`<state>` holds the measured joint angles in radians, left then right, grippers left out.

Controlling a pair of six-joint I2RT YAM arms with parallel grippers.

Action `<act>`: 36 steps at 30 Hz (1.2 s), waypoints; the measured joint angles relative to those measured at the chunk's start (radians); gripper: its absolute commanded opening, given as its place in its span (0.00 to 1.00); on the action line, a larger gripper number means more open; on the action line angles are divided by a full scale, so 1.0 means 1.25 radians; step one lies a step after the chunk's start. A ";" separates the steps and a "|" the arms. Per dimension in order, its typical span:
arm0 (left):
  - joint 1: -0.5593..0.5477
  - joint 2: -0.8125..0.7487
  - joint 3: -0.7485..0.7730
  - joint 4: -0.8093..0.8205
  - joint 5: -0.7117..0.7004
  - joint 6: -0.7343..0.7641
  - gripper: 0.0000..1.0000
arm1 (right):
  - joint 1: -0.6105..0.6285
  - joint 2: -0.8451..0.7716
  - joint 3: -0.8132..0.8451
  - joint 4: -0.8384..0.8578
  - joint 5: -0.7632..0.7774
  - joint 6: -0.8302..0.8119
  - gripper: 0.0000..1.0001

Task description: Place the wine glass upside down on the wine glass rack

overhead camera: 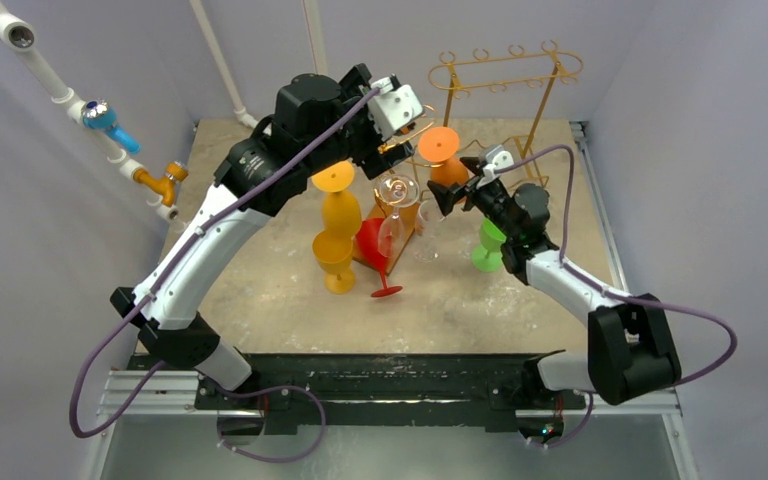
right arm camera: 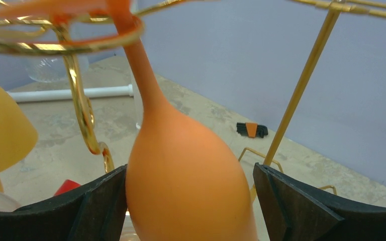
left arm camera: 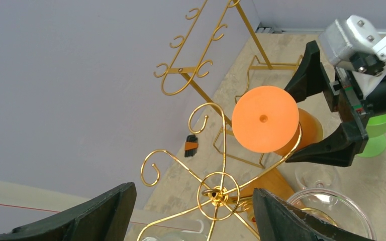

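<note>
Clutter ringed the scroll rack mid-table: yellow glasses on its left, red glass lying toward the near edge, clear glass close by, green glass toward the right edge; taller hook rack stood at the far edge; hex key set lay near the far edge; orange wine glass hung upside down on the scroll rack, stem in a loop, foot on top; right gripper sat level with the bowl, arm stretched from the near right corner, jaws spread either side of the bowl, one finger looked in contact, a gap at the other, not clamped; left gripper hovered above the rack hub, arm arched high, jaws wide apart, holding nothing.
</note>
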<state>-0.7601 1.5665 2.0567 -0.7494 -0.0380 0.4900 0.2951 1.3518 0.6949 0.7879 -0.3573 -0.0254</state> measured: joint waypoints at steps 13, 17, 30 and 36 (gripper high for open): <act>0.000 -0.015 -0.016 0.003 0.000 0.000 0.92 | 0.000 -0.130 -0.048 -0.071 0.002 0.040 0.99; 0.000 -0.017 -0.041 0.011 -0.001 0.001 0.91 | 0.000 -0.169 -0.067 -0.082 0.007 0.069 0.99; 0.000 0.049 -0.053 0.044 -0.018 0.003 0.90 | -0.002 -0.338 -0.009 -0.154 0.063 0.114 0.99; 0.000 0.082 -0.053 0.044 -0.018 0.004 0.90 | -0.002 -0.323 0.102 -0.211 0.063 0.116 0.96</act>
<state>-0.7597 1.6688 1.9900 -0.6941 -0.0605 0.4950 0.2920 0.9474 0.8223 0.5236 -0.2783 0.1192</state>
